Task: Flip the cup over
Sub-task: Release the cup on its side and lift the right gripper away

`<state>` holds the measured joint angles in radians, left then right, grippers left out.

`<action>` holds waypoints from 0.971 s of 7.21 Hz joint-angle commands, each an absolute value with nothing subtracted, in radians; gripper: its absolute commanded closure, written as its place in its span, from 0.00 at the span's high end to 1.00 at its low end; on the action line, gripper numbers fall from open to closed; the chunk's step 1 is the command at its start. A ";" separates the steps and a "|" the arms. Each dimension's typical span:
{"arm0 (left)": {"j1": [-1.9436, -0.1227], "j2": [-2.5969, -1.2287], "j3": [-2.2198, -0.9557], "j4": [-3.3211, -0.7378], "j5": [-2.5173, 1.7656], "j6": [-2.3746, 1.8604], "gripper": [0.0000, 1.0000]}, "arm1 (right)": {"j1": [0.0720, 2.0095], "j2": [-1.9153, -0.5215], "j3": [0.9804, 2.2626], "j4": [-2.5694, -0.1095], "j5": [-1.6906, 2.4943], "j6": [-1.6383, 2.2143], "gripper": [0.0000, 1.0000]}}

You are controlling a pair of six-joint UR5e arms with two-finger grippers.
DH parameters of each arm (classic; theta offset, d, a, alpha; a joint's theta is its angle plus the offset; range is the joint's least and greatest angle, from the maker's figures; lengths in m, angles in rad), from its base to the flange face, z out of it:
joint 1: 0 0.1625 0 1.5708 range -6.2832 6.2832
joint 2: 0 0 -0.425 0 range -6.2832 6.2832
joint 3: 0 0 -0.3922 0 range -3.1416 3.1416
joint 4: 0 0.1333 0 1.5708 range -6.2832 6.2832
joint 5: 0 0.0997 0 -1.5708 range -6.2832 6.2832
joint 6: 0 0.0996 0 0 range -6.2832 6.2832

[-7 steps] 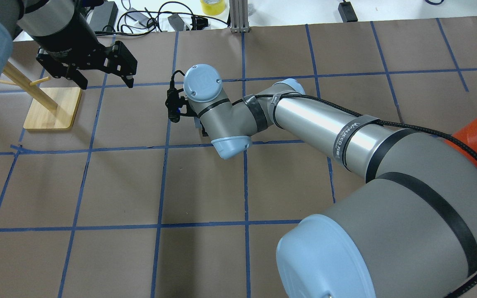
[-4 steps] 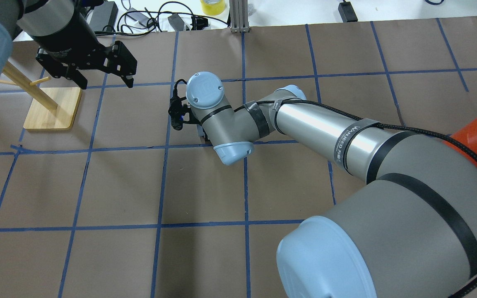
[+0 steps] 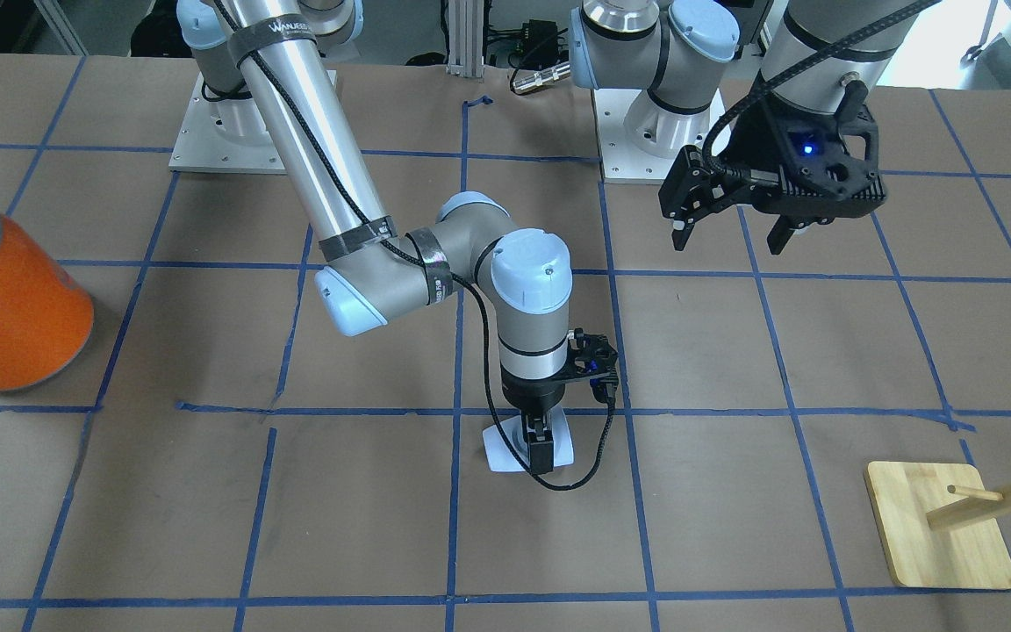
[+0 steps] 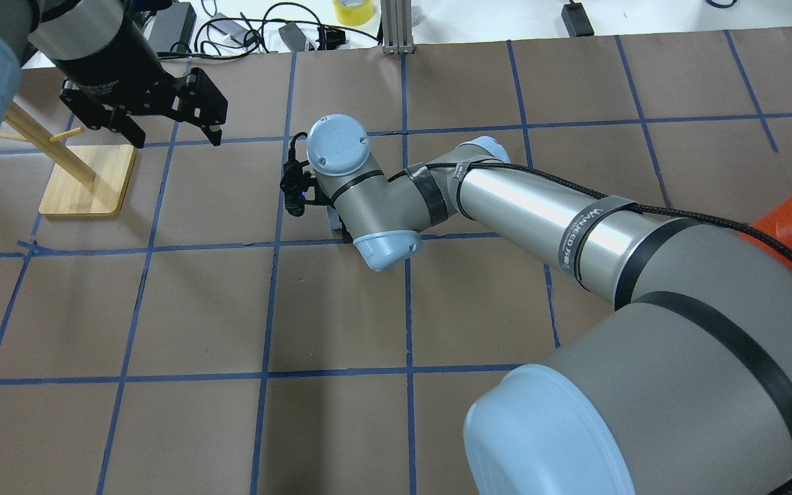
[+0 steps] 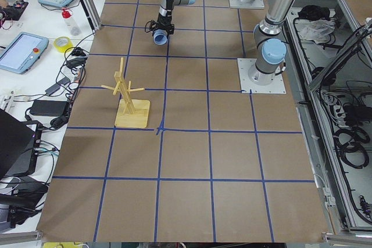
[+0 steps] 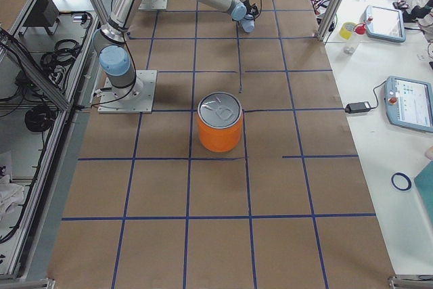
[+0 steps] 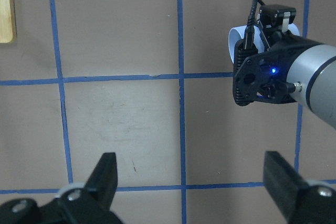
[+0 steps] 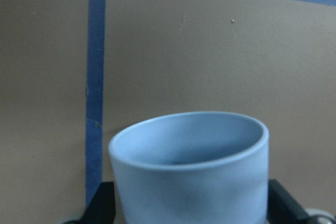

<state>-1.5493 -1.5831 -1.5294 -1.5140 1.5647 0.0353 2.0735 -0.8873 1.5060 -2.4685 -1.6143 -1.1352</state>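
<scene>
The pale blue-white cup (image 3: 505, 449) is between the open fingers of my right gripper (image 3: 534, 452), on the brown table near its middle, and looks tilted on its side. In the right wrist view the cup (image 8: 191, 166) fills the space between the two fingers (image 8: 100, 205), its open rim pointing toward the camera. It also shows in the left wrist view (image 7: 236, 38) and the exterior left view (image 5: 160, 38). My left gripper (image 3: 729, 235) hangs open and empty above the table, well apart from the cup; it also shows in the overhead view (image 4: 176, 134).
A large orange can (image 3: 10, 307) with a silver top stands at the table's end on my right, also in the exterior right view (image 6: 220, 130). A wooden peg rack (image 3: 940, 535) on a square base stands on my left. Cables and gear lie beyond the far table edge.
My right wrist has shifted and turned slightly over the same spot, and its gripper has opened and let go of the cup. The left arm has not moved.
</scene>
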 commanded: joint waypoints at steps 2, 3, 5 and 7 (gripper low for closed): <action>-1.549 -1.583 -1.529 -1.514 1.565 0.035 1.00 | 2.042 -1.075 1.494 -2.222 -1.621 -1.065 1.00; -1.549 -1.583 -1.529 -1.514 1.565 0.035 1.00 | 1.999 -1.083 1.502 -2.220 -1.620 -0.977 1.00; -1.549 -1.583 -1.529 -1.514 1.565 0.035 1.00 | 1.840 -1.118 1.505 -2.174 -1.617 -0.788 1.00; -1.549 -1.583 -1.529 -1.514 1.565 0.035 1.00 | 1.714 -1.219 1.502 -1.992 -1.603 -0.496 1.00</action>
